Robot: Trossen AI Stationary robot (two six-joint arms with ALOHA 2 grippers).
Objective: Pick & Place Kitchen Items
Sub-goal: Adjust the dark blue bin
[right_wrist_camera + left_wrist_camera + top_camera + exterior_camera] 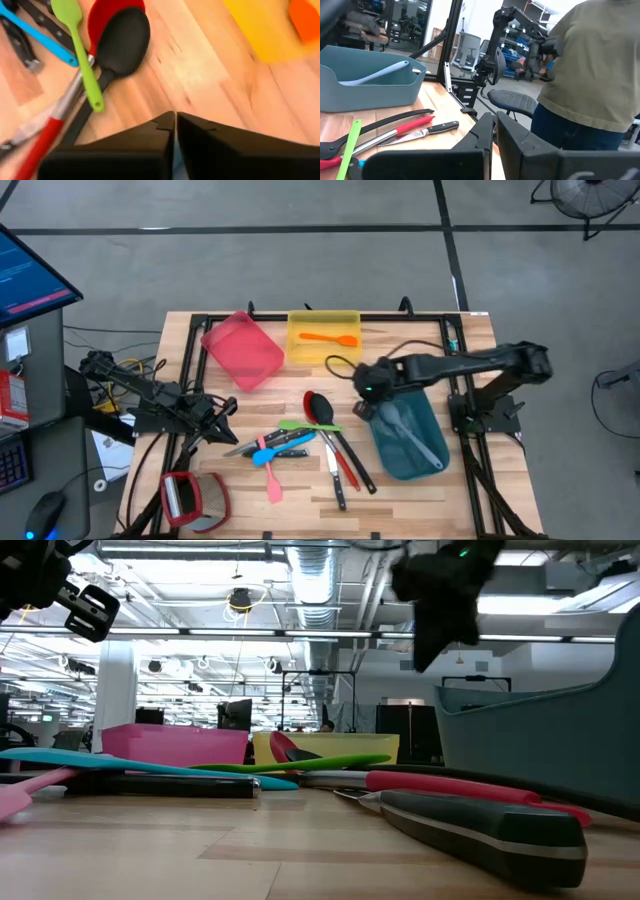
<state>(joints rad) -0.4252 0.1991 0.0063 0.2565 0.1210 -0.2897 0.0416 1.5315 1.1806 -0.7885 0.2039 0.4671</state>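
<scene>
Counter (440,490): sorting part done.
Teal bin (425,460), just beside the right jaws: holds a grey spoon (412,432).
Yellow bin (322,356): orange spatula (328,337).
Utensil pile (300,445) between the arms, unsorted.
Right gripper (175,125): jaws pressed together, empty; by my reading, next it reaches the black spoon (122,42).
Left gripper (495,132): waiting, jaws together.

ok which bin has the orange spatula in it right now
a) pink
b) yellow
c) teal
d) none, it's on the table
b, the high view shows the orange spatula lying inside the yellow bin at the back of the table, away from the utensil pile.
</scene>
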